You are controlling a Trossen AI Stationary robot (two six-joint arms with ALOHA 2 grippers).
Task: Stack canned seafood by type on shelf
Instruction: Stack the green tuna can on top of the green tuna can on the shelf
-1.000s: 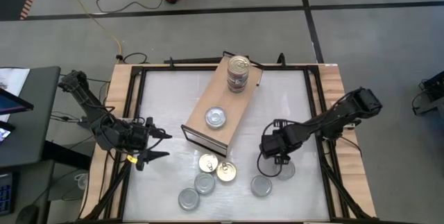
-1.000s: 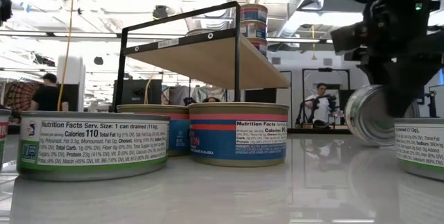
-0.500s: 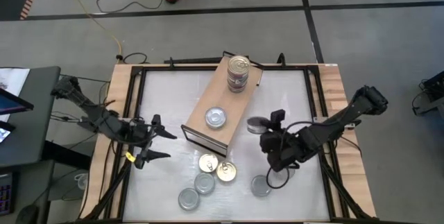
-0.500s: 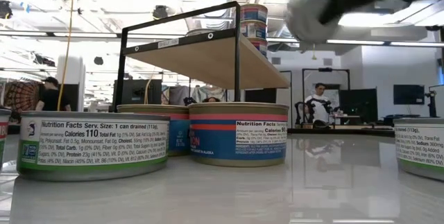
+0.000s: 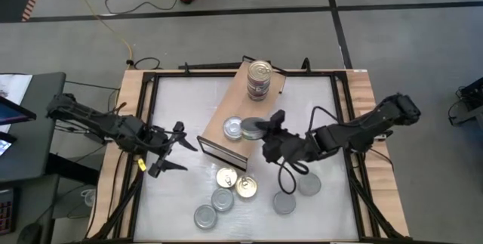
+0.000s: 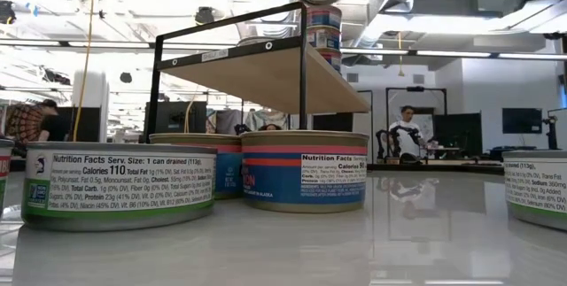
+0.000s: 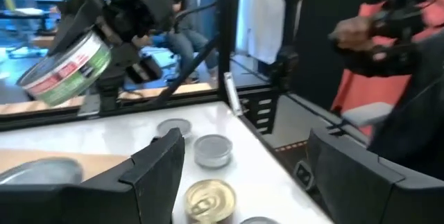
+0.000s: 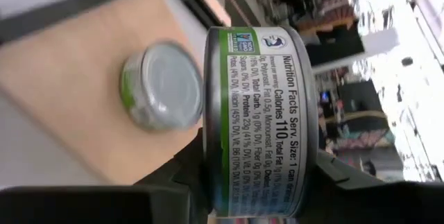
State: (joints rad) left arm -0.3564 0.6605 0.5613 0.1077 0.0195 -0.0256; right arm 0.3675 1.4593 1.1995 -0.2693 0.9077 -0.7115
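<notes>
Tin in the right gripper had a green-and-white label with a nutrition panel, clamped between the fingers and carried on edge above the near end of the shelf. The right wrist view showed that label, and below it a silver-lidded green tin lying flat on the light wooden board. From above, the carried tin hung just beside that lone tin, while a stack of cans with a gold lid stood at the shelf's far end. Four loose tins, gold-lidded and silver, clustered on the white table near the shelf's near end, and two silver ones lay under the right arm. The low view gave their labels instead: a green one and a blue-and-red one. The left gripper hovered over the table to the shelf's left, fingers spread wide and empty; its wrist view caught the other arm's tin from the side.
</notes>
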